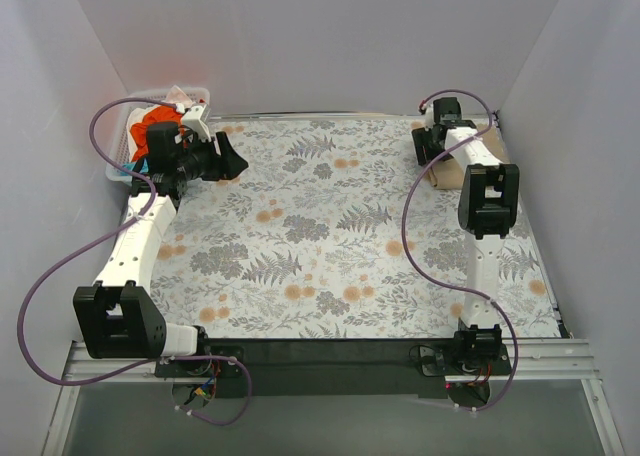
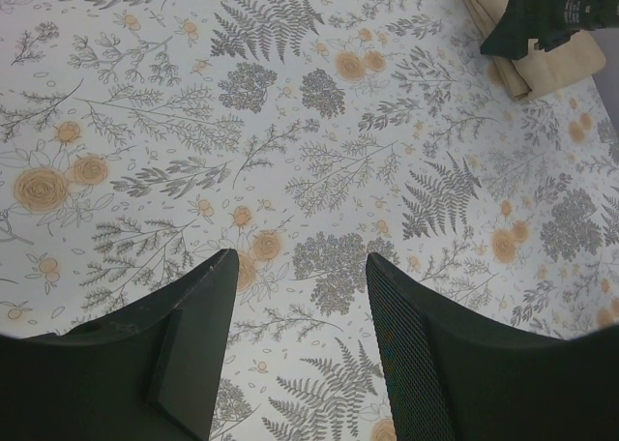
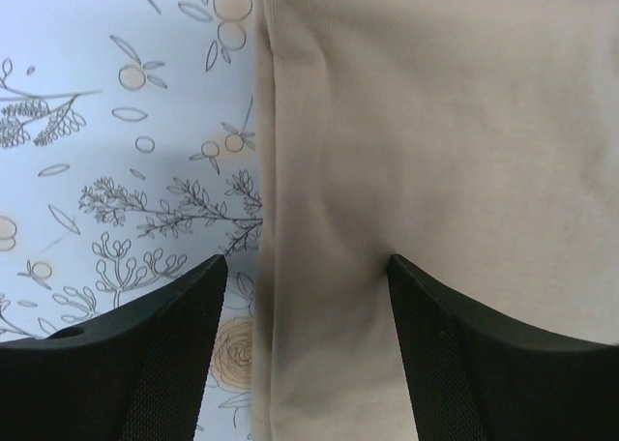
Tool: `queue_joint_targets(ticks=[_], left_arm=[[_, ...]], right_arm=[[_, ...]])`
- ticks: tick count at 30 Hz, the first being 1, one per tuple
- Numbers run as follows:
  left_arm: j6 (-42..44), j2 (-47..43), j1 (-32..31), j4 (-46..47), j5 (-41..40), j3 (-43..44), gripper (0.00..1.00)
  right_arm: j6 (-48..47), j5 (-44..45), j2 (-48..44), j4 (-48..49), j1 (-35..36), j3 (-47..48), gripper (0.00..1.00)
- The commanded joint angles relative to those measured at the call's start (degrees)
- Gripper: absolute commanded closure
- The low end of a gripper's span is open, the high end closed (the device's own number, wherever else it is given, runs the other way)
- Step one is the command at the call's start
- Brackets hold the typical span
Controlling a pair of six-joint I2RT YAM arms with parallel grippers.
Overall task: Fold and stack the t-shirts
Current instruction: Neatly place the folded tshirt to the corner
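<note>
While its two black fingers stand apart, the right pincer (image 3: 305, 267) straddles the left edge of a folded tan cloth t-shirt (image 3: 435, 122), which lies at the far right corner of the floral-patterned bench (image 1: 330, 246). The left pincer (image 2: 302, 262), likewise parted and holding nothing, hovers over bare bench beside a white plastic lattice basket (image 1: 120, 141). A crumpled bright orange t-shirt (image 1: 140, 159) seems to sit in it, half hidden by the arm.

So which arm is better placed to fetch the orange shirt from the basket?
Probably the left. The left gripper hangs open right beside the basket holding the orange shirt. The right gripper is across the table, over the folded beige shirt.
</note>
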Motion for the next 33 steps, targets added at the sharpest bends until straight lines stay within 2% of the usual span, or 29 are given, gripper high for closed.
queue_joint_targets(ticks=[1, 5, 14, 28, 33], left_arm=[[0.9, -0.5, 0.1, -0.6, 0.1, 1.5, 0.48], [1.3, -0.5, 0.2, -0.8, 0.1, 1.6, 0.48], [2.0, -0.4, 0.1, -1.5, -0.4, 1.8, 0.48], [1.7, -0.1, 0.1, -1.4, -0.1, 1.5, 0.48], [1.5, 0.3, 0.1, -1.4, 0.1, 1.8, 0.48]], right_arm=[[3.5, 4.2, 1.1, 1.3, 0.6, 4.1, 0.38], [6.6, 7.1, 3.5, 1.7, 0.6, 6.2, 0.41], [7.7, 10.8, 5.6, 3.3, 0.1, 7.8, 0.42], [6.8, 10.4, 7.9, 4.9, -1.4, 11.1, 0.42], [5.5, 7.1, 7.2, 5.0, -1.4, 10.1, 0.37]])
